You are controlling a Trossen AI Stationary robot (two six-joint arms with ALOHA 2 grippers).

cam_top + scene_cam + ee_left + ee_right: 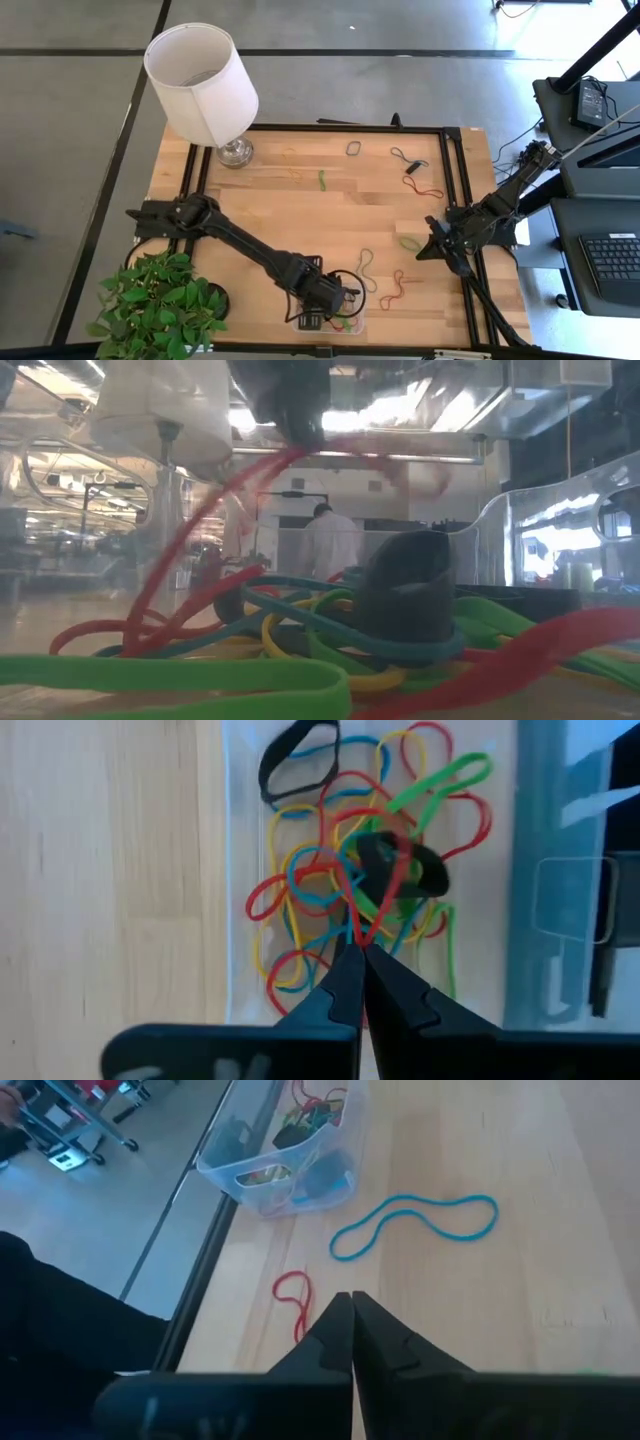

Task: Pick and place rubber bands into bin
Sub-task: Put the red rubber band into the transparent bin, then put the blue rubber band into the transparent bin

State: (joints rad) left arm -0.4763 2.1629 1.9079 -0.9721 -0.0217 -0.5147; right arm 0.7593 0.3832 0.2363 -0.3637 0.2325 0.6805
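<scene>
- A green plant (155, 300) sits at the table's near left corner, beside the base of the left arm.
- A lamp (205, 85) with a white shade stands at the far left corner of the wooden table (270, 210).
- The left gripper (345, 298) hangs over the bin (325, 322) at the near edge of the table, about midway along it. Its fingers (345, 985) are clenched on a red rubber band (365, 870), which stretches from the fingertips down into the pile.
- The clear bin holds a tangle of rubber bands (340, 890) in red, yellow, blue, green and black, with a dark rounded lump (400, 870) lying among them.
- Loose bands lie scattered on the wood: a green one (322, 180) and a grey one (354, 148) towards the far side, a dark one (405, 158) and a red one (422, 187) further right.
- Nearer the bin, a blue-green loop (415, 1225) lies on the table, with a red band (293, 1295) just right of it.
- The right gripper (437, 243) waits low over the table's right side, near a green band (410, 243). Its fingers (340, 1330) are pressed together with nothing between them.
</scene>
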